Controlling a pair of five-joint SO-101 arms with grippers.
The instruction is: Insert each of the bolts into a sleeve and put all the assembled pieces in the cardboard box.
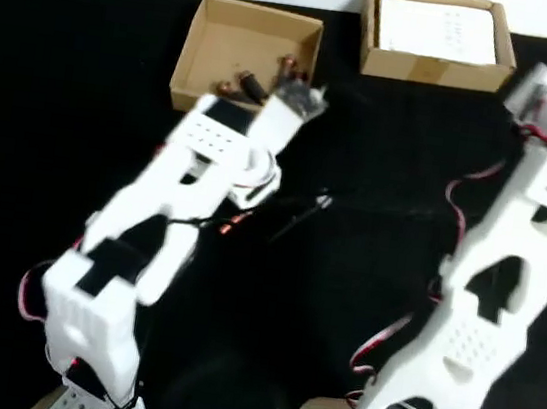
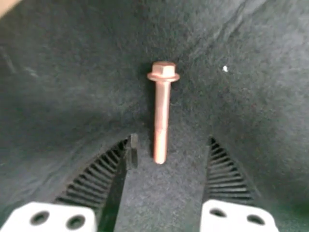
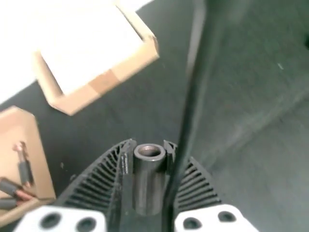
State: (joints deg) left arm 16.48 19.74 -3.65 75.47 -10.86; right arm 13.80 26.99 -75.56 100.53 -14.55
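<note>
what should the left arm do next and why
Probably ease the left jaws a little further over the bolt and close on its shank. The bolt lies loose on the black cloth, with just its tip between the open jaws, while the right jaws hold a sleeve, its open end showing, ready to take the bolt.

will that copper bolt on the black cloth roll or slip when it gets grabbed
Likely stiff and dense: the bolt looks like metal. Its round shank could roll, though the flanged head and fuzzy cloth should check that. The smooth shank might slip in the open left gripper.
</note>
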